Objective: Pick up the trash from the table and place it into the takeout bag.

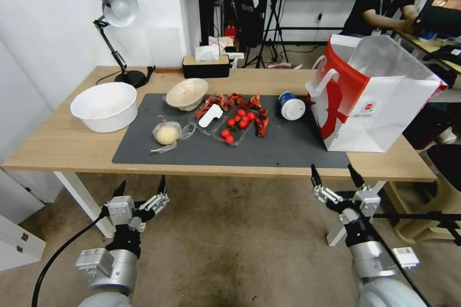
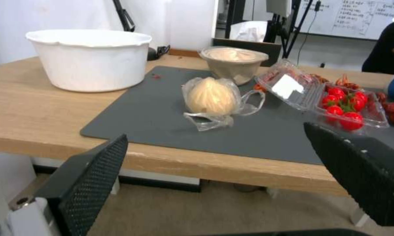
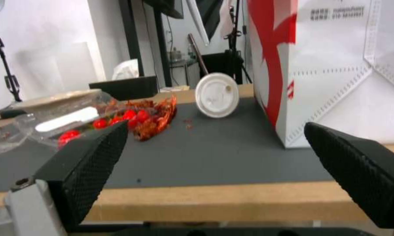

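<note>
Left gripper (image 1: pixel 140 188): below the table's near edge, over the carpet, jaws spread wide, nothing in them; from its wrist view it faces the bagged lump.
Right gripper (image 1: pixel 336 175): below the near edge on the bag's side, jaws wide apart, empty.
Table (image 1: pixel 57 146): light wood, dark grey mat (image 1: pixel 283 146) across the middle.
Takeout bag (image 1: pixel 372 105): upright at the mat's right end, mouth open, white with red panels.
Blue-white cup (image 1: pixel 291 105): on its side on the mat, white lid toward the robot, just left of the bag.
Clear bag with pale lump (image 1: pixel 167 133): near the mat's left end, close to the front.
Beige bowl (image 1: pixel 187 93): tilted, at the mat's back edge, behind the lump.
Clear clamshell tray (image 1: pixel 218 122): open at mid mat, cherry tomatoes (image 1: pixel 238 122) in one half.
Red crayfish shells (image 1: pixel 240 102): strewn behind and right of the tray.
Large white bowl (image 1: pixel 104 106): on bare wood, left of the mat.
Desk lamp (image 1: pixel 117 14): back left corner.
Tissue box (image 1: pixel 206 64): back edge, centre.
</note>
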